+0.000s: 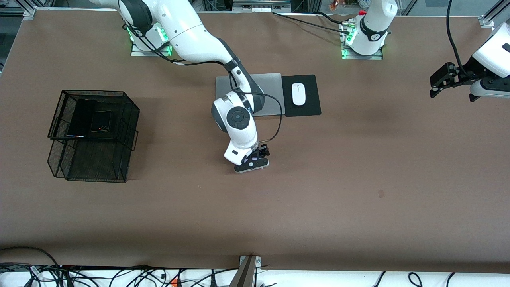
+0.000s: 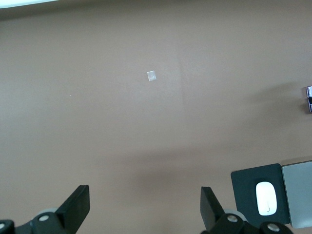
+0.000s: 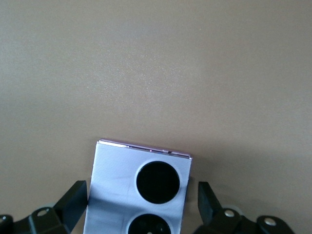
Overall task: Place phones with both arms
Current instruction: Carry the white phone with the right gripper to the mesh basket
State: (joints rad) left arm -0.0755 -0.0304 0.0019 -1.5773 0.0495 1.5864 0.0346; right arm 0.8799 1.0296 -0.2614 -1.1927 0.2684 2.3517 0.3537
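Between my right gripper (image 3: 141, 204)'s spread fingers (image 3: 73, 202) lies the lavender-white phone (image 3: 139, 187), flat on the table (image 1: 358, 179), its two black circles facing up. Neither pad touches its long edges yet; a thin gap shows on each side. I judge it light, rigid and glossy, so likely to slip: I would close on the two long edges near the middle, squarely, and avoid pressing the lenses. Out from there, the grey laptop (image 1: 271, 91) and the white mouse (image 1: 298, 93) lie toward the bases. A black phone (image 1: 101, 120) already rests in the wire basket (image 1: 131, 139) at the right arm's end. My left gripper (image 2: 145, 207) waits over bare table, fingers released, holding nothing.
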